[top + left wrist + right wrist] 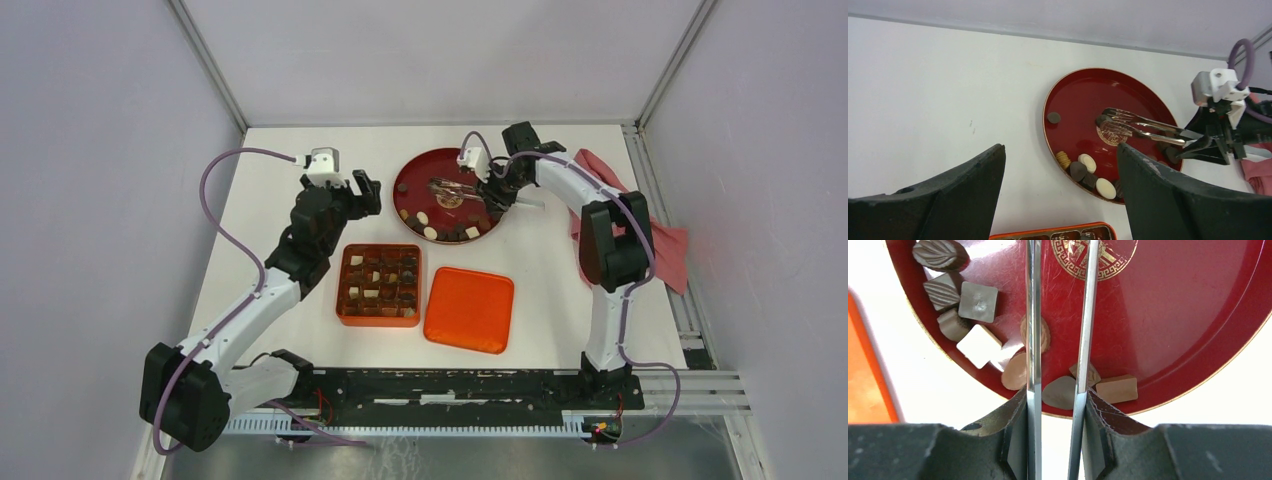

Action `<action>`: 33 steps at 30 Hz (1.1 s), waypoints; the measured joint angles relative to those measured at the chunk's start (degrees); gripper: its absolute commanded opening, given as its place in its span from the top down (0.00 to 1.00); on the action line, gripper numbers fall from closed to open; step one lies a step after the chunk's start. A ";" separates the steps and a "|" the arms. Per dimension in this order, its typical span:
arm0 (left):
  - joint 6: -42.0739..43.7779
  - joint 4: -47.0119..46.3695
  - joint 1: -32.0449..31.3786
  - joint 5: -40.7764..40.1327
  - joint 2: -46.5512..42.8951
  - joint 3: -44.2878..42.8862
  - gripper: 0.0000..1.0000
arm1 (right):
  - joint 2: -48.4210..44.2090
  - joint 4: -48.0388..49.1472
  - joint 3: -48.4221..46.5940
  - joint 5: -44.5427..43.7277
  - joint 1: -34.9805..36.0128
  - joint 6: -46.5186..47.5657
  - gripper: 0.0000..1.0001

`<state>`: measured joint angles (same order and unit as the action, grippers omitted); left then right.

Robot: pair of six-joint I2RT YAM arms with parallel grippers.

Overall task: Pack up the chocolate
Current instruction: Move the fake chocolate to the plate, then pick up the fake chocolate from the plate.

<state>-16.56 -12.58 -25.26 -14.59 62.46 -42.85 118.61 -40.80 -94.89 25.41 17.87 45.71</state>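
Red plate (420, 172) holds loose chocolate (978, 301) at its near rim — leaf patterns only on the right wrist cam. Orange box (379, 320), more in its cells, shows properly only from above. Left gripper (1059, 150) spread wide, right gripper (1055, 400) pinching metal tongs (1034, 315)

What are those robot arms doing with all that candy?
They are packing chocolates. The right gripper holds metal tongs out over the red plate, where loose chocolate pieces lie along the near rim. The left gripper hangs open and empty beside the plate. In front sits an orange box of little compartments, some already filled. Its lid lies next to it.
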 measured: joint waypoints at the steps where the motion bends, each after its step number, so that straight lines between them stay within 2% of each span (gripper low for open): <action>1: -0.02 0.81 0.00 -0.24 0.02 -0.13 0.13 | -0.57 0.00 0.39 0.35 -0.20 0.00 1.00; 10: -0.28 7.06 0.00 -0.37 -2.75 -0.42 0.13 | -8.13 -0.09 5.09 5.55 -0.52 -0.09 1.00; 18: -3.56 8.83 0.00 -0.48 -12.02 4.33 0.13 | -22.77 0.00 14.29 13.57 0.79 0.28 1.00; 25: -4.87 10.51 0.00 -1.51 -13.68 6.16 0.13 | -33.81 1.64 27.69 13.84 11.87 2.49 1.00; 33: -5.33 11.30 0.00 -1.90 -14.03 6.60 0.13 | -35.04 3.06 35.01 9.40 20.59 4.26 0.98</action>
<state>-21.89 -1.28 -25.26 -16.49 48.42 -36.25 83.57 -37.74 -59.88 34.81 38.46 49.98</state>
